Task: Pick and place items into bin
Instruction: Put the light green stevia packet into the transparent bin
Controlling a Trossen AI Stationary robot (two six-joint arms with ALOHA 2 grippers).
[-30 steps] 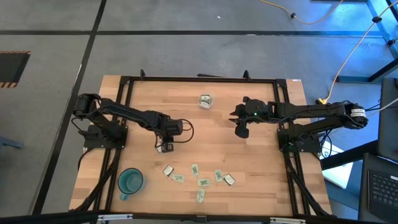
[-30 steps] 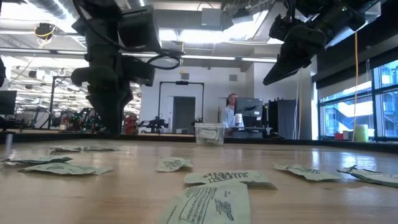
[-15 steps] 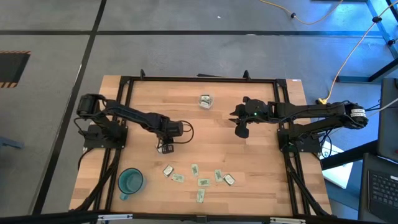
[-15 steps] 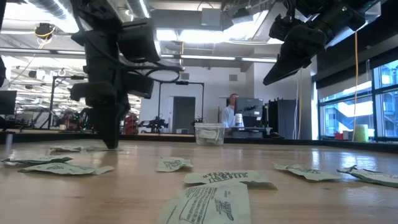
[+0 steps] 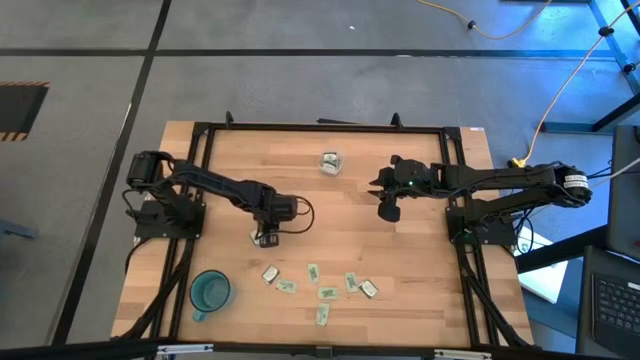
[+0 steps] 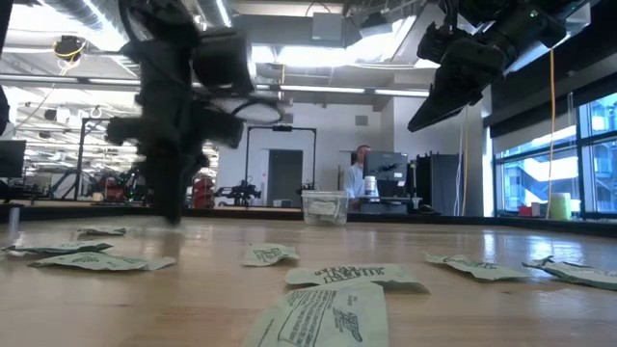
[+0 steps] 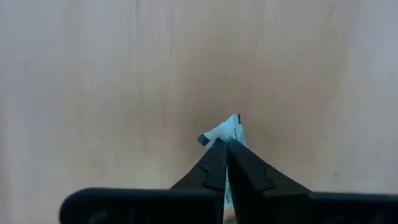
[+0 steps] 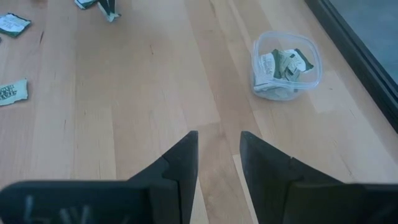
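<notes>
A small white flat packet (image 7: 225, 129) is pinched in the clenched left end effector (image 5: 265, 237), left of table centre. Right end effector (image 8: 219, 163) is held released near the small clear squarish plastic bin (image 5: 330, 162) by the far edge. Grip is marginal; slippage in transit is judged possible. Most of the packet is hidden by the fingers.

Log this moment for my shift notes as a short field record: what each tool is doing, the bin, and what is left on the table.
left tool: shut on a small white flat packet, above the wooden table
right tool: open, empty, raised near the bin
bin: small clear squarish plastic container, already holding packets
loose packets: about seven, near edge
other: teal round cup
</notes>
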